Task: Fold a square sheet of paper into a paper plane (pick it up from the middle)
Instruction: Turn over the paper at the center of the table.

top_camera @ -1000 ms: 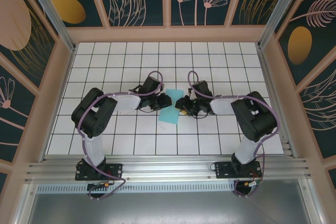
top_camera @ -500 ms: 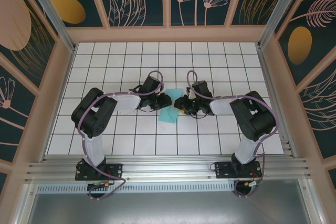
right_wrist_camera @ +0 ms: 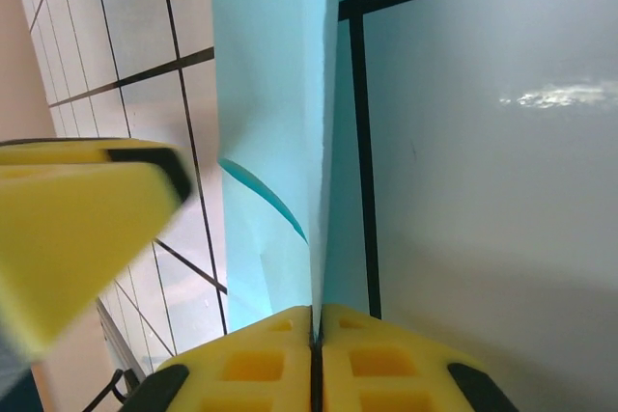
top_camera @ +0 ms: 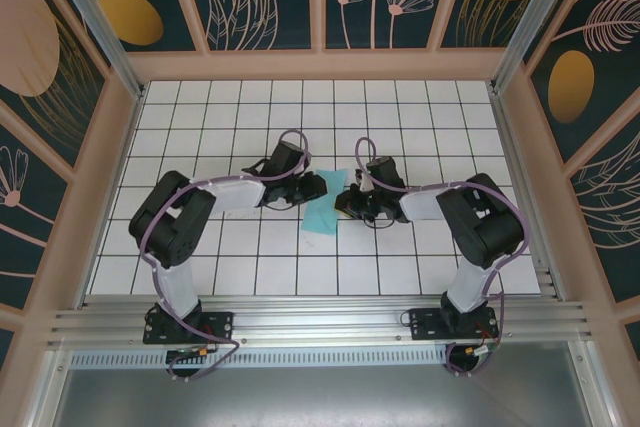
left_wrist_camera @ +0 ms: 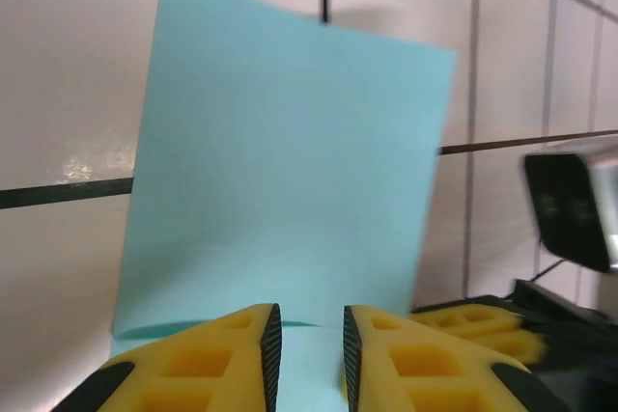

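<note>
Square sheet of paper [top_camera: 322, 215]: light teal, near the middle of the desk [top_camera: 200, 272], partly flat on the tiles, partly bent up into a standing flap. Right jaws: just right of the desk's middle, pressed together on the flap's edge. Left jaws: just left of the desk's middle, a narrow gap apart, raised clear of the sheet.

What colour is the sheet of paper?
The paper is plain light teal-blue, clearest in the left wrist view.
</note>
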{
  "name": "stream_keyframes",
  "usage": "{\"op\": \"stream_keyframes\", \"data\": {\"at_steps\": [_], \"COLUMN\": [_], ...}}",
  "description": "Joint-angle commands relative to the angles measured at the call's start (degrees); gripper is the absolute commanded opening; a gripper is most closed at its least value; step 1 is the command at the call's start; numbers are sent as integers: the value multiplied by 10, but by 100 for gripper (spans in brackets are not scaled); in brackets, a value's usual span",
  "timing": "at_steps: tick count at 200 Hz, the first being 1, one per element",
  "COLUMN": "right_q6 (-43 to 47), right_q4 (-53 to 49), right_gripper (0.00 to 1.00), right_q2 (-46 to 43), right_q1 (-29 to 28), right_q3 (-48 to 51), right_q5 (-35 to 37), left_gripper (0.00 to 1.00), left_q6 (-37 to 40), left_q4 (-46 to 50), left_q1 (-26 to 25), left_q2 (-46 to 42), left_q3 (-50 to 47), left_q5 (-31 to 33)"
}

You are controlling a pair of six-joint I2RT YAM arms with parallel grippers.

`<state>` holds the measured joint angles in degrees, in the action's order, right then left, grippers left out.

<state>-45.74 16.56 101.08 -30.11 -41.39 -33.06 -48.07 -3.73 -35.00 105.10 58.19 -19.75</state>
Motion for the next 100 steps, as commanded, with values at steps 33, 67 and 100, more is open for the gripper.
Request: {"op": "stream_keyframes", "data": {"at_steps": [33,67,100], "right_q6": [54,98,141], "right_q4": [-115,-257,-457], "right_gripper": [0,0,0], "right_q2": [-55,-121,-162], "right_q1": [-2,-1,-2], "right_q3": [-56,-101,-183], "right_q5": [31,127,286], "left_gripper": [31,32,40], "left_q6": [-10,-3,-8], "left_q4": [-30,-42,-69], "left_q1": [4,3,3], "left_q2": [-136,-200,-265], "left_q3": [-67,-100,-143], "left_q5": [91,157,231]}}
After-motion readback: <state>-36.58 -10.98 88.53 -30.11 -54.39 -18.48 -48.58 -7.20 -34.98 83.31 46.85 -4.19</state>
